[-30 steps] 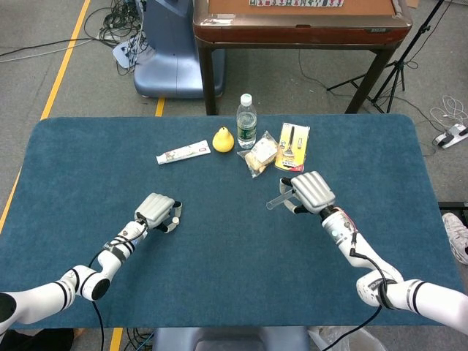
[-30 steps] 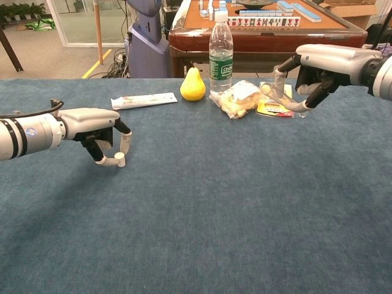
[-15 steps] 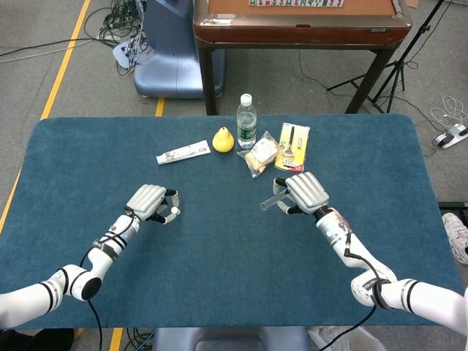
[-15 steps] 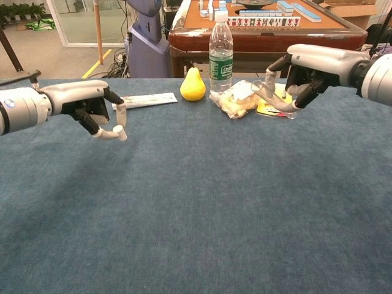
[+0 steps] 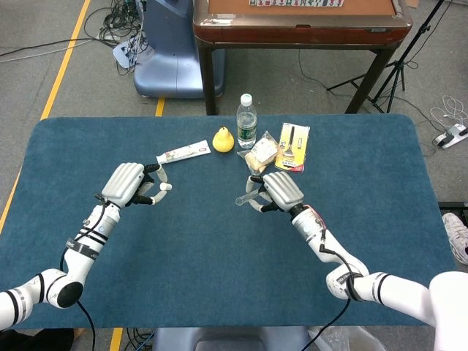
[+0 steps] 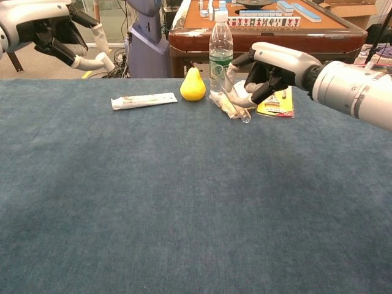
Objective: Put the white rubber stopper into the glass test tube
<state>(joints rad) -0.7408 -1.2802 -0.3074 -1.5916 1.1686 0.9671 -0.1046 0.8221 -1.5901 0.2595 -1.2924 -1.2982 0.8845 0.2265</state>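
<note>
Both hands have moved since a second ago — the left hand [image 5: 130,183] up and toward the toothpaste, the right hand [image 5: 278,190] leftward in front of the snack bag.

The stopper [image 5: 167,187] sits at the tips of the left fingers [image 5: 153,197], pinched between the thumb and a finger, with the other fingers curled in; in the chest view it shows as a small white nub [image 6: 109,63] high at the upper left, well above the desk [image 5: 219,248]. The tube [image 5: 247,196] lies across the right fingers [image 6: 236,98], gripped in a loose curl, its open end pointing left toward the other hand and its rounded end [image 6: 245,118] sticking out below the hand in the chest view. Stopper and tube are well apart, both held off the desk.

One stopper, one tube. Along the far edge stand one toothpaste tube [image 5: 183,153], one yellow pear [image 5: 223,139], one water bottle [image 5: 246,121], one clear snack bag [image 5: 260,153] and one yellow card pack [image 5: 292,147].
</note>
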